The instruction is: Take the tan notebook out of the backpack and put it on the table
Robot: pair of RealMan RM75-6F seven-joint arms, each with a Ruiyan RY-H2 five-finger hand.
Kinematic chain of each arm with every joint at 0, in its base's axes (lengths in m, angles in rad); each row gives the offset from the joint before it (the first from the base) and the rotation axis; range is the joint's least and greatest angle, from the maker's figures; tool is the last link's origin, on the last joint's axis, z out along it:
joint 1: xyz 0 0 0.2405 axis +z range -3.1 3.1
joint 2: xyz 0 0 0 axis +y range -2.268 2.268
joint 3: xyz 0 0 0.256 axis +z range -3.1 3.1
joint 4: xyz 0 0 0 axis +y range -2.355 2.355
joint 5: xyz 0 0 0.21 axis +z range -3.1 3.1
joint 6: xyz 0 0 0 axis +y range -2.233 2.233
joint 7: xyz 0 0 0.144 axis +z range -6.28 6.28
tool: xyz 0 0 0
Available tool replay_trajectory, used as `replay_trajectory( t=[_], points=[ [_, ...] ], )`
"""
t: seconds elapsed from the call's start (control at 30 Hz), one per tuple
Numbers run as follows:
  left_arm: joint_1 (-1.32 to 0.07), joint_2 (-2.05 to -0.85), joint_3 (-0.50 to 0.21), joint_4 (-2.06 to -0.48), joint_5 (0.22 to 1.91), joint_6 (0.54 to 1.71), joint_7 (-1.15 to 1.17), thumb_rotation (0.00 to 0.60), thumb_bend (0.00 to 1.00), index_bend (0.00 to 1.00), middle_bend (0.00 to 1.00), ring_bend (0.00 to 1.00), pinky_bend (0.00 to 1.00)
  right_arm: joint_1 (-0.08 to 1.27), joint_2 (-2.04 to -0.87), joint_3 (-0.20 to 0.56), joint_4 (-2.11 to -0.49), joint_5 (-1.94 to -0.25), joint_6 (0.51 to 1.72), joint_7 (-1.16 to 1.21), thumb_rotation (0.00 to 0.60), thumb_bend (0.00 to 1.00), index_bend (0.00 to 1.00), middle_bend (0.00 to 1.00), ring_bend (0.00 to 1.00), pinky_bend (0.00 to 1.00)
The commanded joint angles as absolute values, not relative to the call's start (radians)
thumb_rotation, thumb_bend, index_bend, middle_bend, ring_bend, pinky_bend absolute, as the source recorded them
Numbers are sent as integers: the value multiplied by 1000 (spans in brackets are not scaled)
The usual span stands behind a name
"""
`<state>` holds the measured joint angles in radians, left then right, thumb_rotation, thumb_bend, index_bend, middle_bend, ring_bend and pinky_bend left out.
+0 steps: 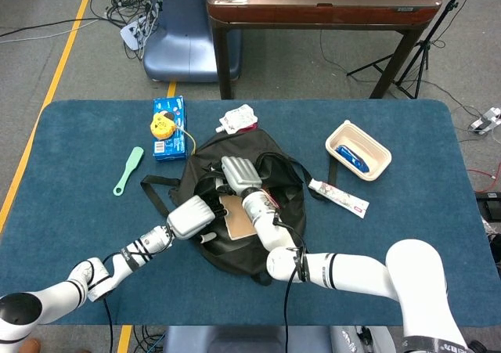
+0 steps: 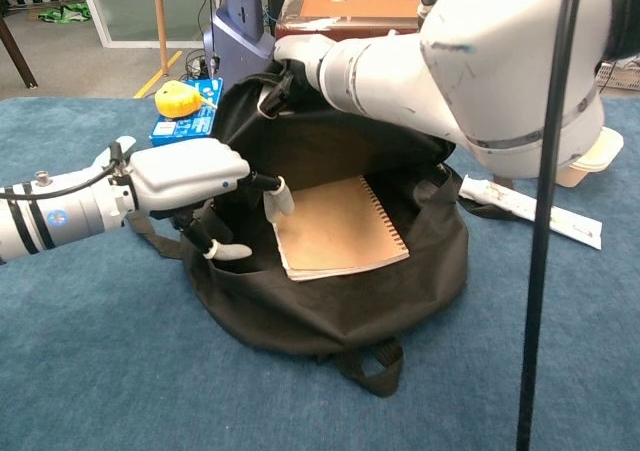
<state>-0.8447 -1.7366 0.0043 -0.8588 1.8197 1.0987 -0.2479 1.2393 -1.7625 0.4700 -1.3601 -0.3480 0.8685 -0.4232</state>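
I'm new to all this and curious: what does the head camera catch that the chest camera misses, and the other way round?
Only the head view shows the whole green comb and the blue item in the cream tray.

Only the chest view shows the tan notebook's spiral binding.

Both show the black backpack, the left hand and the right hand holding the bag's top open.

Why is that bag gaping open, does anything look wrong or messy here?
Nothing stands out. The right hand holds up the backpack's top flap; the tan notebook lies flat inside, undamaged, and the left hand reaches toward its edge.
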Motion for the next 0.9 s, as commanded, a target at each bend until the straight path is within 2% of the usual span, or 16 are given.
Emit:
replay_trajectory(
  t=[0.03,0.2,0.9],
  points=[
    [-851,-1774,32,-797,1840,1134,-238,600,255,222,269,287,320,1238,-1761,467,-1363,-347,871,-421,600,1000,695,542,277,277],
    [-859,-1815,55,-734,1861,1183,-237,600,249,151,178,209,276,1238,-1758,465,-1369,-339,877,-415,600,1000,695,542,277,277],
    [-920,-1958,100,-541,1844,1158,-256,600,246,142,165,192,256,1229,-1754,452,-1356,-323,875,-402,600,1000,695,542,276,277]
  ],
)
